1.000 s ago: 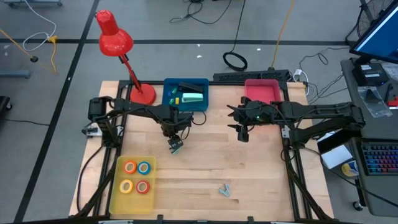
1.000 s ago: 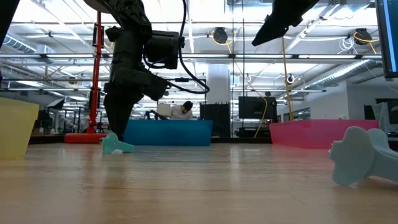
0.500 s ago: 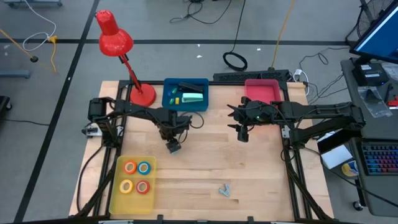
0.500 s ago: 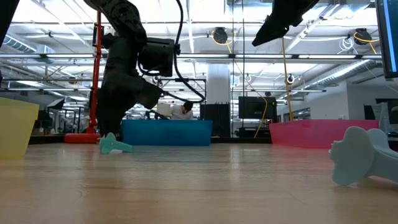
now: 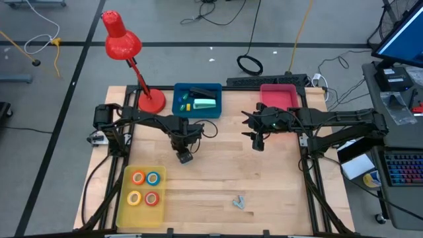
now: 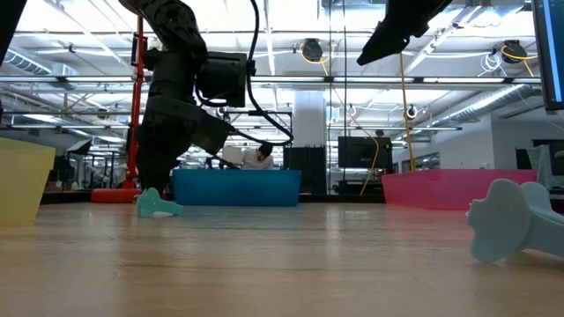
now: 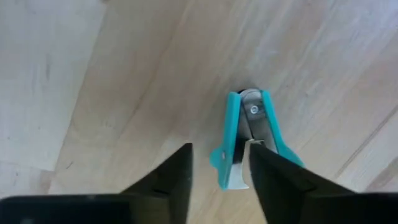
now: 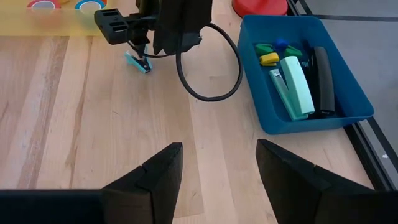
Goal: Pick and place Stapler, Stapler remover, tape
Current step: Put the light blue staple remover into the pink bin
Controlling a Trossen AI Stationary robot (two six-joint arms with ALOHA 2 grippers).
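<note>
A teal staple remover (image 7: 252, 118) lies flat on the wood under my left gripper (image 5: 184, 156), left of the table's middle; it also shows in the low view (image 6: 159, 205). That gripper (image 7: 219, 147) is open and points down over it, one teal wing between its fingers. A pale green stapler (image 5: 205, 103) lies in the blue bin (image 5: 178, 112). Four tape rolls (image 5: 144, 188) sit in the yellow tray (image 5: 125, 211). My right gripper (image 5: 258, 142) hangs open above bare wood near the pink bin (image 5: 279, 89). My left gripper comes at the staple remover from above, pointing down. One finger (image 7: 264, 171) stands over the metal middle (image 7: 244, 163) between the teal wings; the other is over bare wood beside it. The remover lies on the table. I cannot tell whether the finger presses it.
A second, pale blue-grey staple remover (image 5: 238, 202) lies near the table's near edge and stands close in the low view (image 6: 507, 220). A red desk lamp (image 5: 151, 99) stands at the far left beside the blue bin. Bare wood lies between the two arms.
My left gripper has shifted slightly toward the table's near edge. The teal staple remover has slid toward the near edge along the wood by a small amount, staying flat. My right arm has kept still.
</note>
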